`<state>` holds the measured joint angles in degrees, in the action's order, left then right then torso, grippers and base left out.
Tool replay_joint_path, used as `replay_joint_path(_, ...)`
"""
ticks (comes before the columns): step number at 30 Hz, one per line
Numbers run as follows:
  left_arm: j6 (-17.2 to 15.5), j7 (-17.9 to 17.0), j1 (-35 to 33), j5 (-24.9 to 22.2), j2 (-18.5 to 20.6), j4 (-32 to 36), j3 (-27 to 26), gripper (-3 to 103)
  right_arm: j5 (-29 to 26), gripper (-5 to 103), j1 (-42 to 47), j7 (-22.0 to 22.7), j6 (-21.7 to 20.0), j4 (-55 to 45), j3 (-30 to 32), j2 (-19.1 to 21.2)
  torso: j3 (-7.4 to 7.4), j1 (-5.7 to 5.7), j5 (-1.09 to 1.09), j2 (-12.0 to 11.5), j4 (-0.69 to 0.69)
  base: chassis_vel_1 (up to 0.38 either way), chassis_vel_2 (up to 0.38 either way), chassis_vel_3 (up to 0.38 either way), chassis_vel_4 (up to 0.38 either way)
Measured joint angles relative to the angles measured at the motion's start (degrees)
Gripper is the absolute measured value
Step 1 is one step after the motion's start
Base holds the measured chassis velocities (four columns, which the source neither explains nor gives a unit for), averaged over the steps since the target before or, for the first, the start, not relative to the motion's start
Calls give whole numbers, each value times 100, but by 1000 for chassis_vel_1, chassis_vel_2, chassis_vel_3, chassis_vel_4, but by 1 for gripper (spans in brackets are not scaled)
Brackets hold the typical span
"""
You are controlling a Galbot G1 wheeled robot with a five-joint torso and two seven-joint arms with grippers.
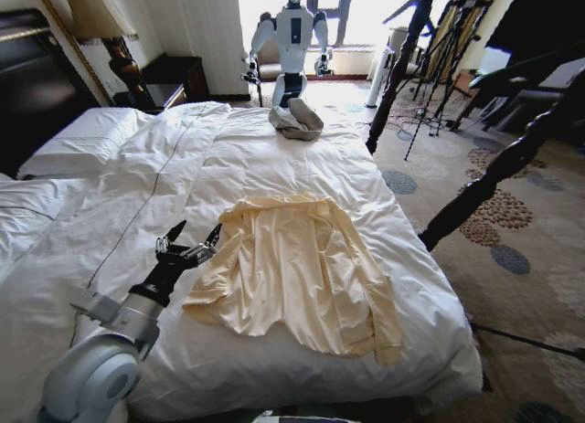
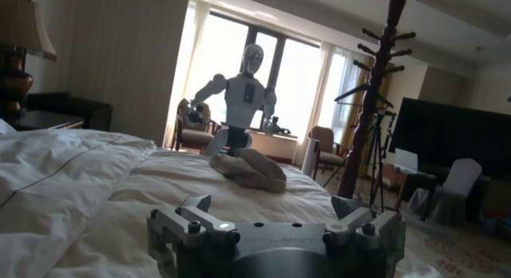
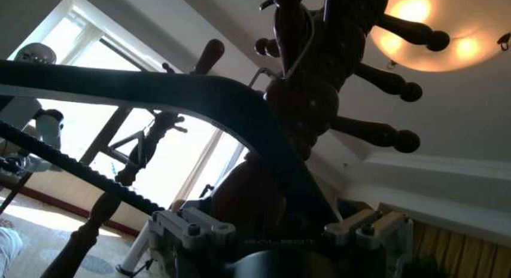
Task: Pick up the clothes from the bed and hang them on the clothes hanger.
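One pale cream-yellow long-sleeved top [image 1: 297, 272] is lying spread flat on the white quilted duvet of the bed [image 1: 274, 158], toward the foot end on the robot's near side, its sleeves trailing down either edge. The left gripper [image 1: 189, 242] is hovering low over the duvet just beside the top's left shoulder, close to the fabric but not visibly touching it, its fingers [image 1: 171, 234] spread apart and gripping nothing. In the left wrist view the same gripper [image 2: 276, 211] is pointing along the bed, finger bases splayed wide. Farther up the bed a grey-beige cloth bundle [image 1: 296, 120] is sitting well apart from the top, with a white humanoid robot [image 1: 292, 41] standing behind it by the window. The right gripper [image 3: 279, 221] is raised beside a dark wooden coat stand [image 3: 307, 104], where a black clothes hanger [image 3: 200, 95] is crossing its front; whether its fingers are clamping the hanger, I cannot tell.
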<state>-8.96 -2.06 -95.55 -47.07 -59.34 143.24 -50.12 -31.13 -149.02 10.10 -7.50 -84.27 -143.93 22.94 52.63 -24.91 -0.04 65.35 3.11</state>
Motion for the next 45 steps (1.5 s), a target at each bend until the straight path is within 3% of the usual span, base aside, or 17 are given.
replay_joint_path(3, 18, 0, -49, 49, -53, 0, -10, 100, 83, 100, -593, -18, -1, 162, -520, 93, 0, 0, 0, 0, -2, 0, 0, 0, 0)
replay_joint_path(20, 112, 16, -83, 139, -159, 0, 23, 100, 203, 101, -962, -212, -258, 256, -768, -106, 0, 0, 2, 0, 1, 0, 0, 0, 0)
replay_joint_path(28, 141, 17, -83, 165, -210, 0, 76, 100, 169, 76, -887, -398, -375, 246, -652, -252, 0, 0, 2, 0, 1, 0, 0, 0, 0)
replay_joint_path(29, 145, 16, -82, 163, -210, -1, 77, 100, 165, 65, -821, -405, -387, 217, -592, -263, 0, 0, 2, 0, 1, 0, 0, 0, 0)
replay_joint_path(31, 148, 15, -79, 163, -209, -5, 78, 100, 163, 65, -781, -410, -393, 196, -554, -266, 0, 0, 2, 0, 2, 0, 0, 0, 0)
replay_joint_path(33, 154, 14, -77, 164, -205, -20, 84, 100, 162, 54, -705, -420, -401, 155, -486, -269, 0, 0, 2, 0, 2, 0, 0, 0, 0)
replay_joint_path(34, 154, 14, -77, 164, -205, -20, 84, 100, 162, 54, -705, -420, -401, 155, -486, -269, 0, 0, 2, 0, 2, 0, 0, 0, 0)
replay_joint_path(38, 165, 8, -72, 165, -170, -33, 90, 100, 159, 33, -549, -424, -402, 86, -356, -269, 0, 0, 1, 0, 1, 0, 0, 0, 0)
replay_joint_path(45, 182, -7, -71, 157, -109, -45, 87, 100, 149, 19, -464, -416, -401, 35, -293, -258, 0, 0, 4, 0, 2, 0, 0, 0, 0)
